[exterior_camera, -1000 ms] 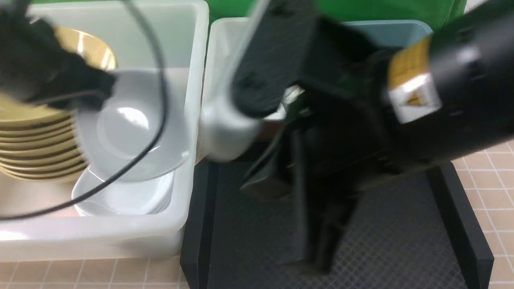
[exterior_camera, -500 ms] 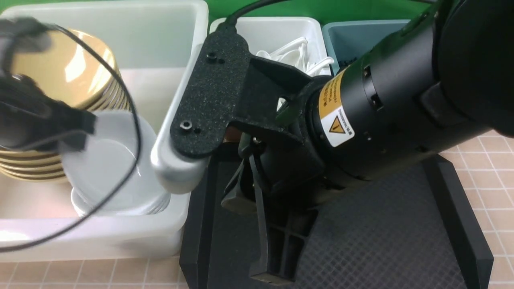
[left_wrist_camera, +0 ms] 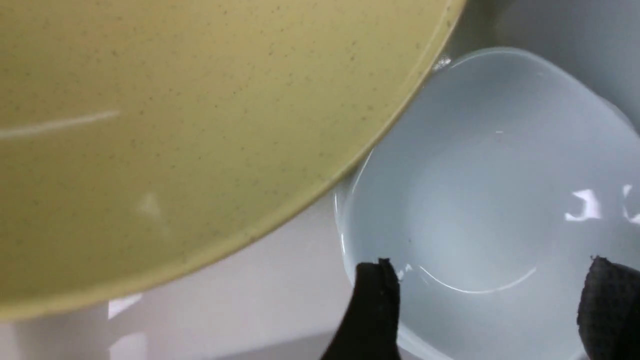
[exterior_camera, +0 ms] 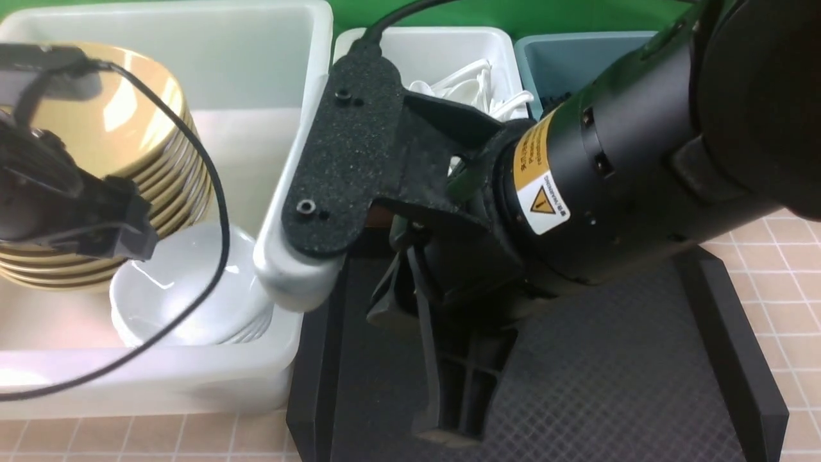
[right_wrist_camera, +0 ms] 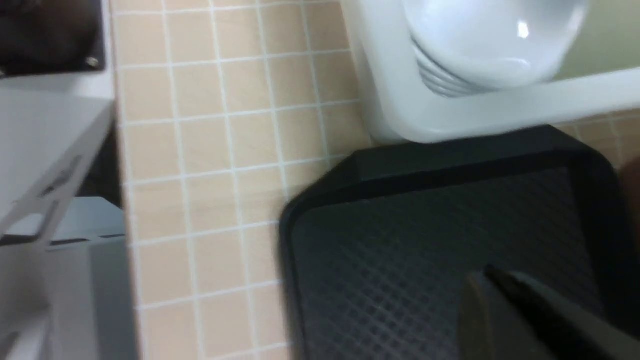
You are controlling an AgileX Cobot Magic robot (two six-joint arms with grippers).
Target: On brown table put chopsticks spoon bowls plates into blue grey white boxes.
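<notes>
A stack of yellow bowls (exterior_camera: pixel 109 128) and a stack of white plates (exterior_camera: pixel 186 301) stand in the big white box (exterior_camera: pixel 192 378). My left gripper (left_wrist_camera: pixel 487 300) is open and empty just above the top plate (left_wrist_camera: pixel 490 190), next to the bowls (left_wrist_camera: pixel 200 125). My right gripper (exterior_camera: pixel 449 423) is shut and empty, pointing down over the black tray (exterior_camera: pixel 609 385); it also shows in the right wrist view (right_wrist_camera: pixel 487 280). White spoons (exterior_camera: pixel 474 80) lie in the grey box (exterior_camera: pixel 423 48). The blue box (exterior_camera: pixel 577 54) is mostly hidden behind my right arm. I see no chopsticks.
The black tray (right_wrist_camera: pixel 425 240) sits on the brown tiled table (right_wrist_camera: pixel 215 150), right beside the white box (right_wrist_camera: pixel 475 115). My right arm fills the middle of the front view. Bare table (exterior_camera: pixel 782 282) shows right of the tray.
My left gripper held a white plate above the plate stack; the plate now lies on the stack and the gripper is open. My right arm has moved a little over the tray.
</notes>
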